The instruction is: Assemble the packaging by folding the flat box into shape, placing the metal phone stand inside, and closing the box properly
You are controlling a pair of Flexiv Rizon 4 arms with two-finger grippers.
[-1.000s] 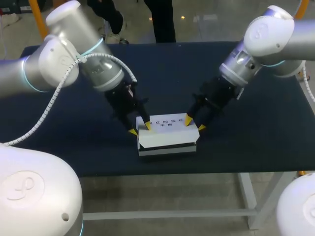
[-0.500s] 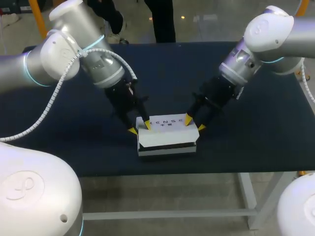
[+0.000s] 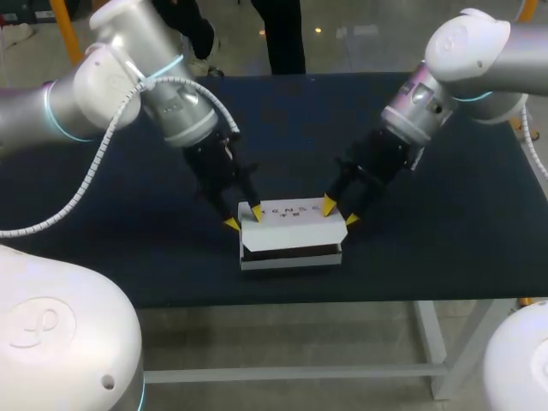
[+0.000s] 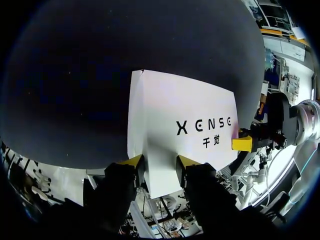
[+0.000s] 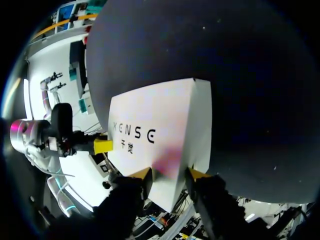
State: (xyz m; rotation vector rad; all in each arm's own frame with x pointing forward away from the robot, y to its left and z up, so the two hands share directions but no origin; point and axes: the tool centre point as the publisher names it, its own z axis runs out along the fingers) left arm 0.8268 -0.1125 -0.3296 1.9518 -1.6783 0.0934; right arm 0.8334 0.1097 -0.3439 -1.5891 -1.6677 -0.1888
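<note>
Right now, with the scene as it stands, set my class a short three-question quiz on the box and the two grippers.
1. True or false: the white box lies flat and unfolded on the table.
2. Where are the left gripper and the right gripper?
A) left gripper at the left end of the box's top, right gripper at its right end
B) both at the left end
C) both away at the table's far edge
3. Fill in: the phone stand is ___ in every view.
Key: 1 false, the box stands folded into shape. 2 A. 3 unseen.
</note>
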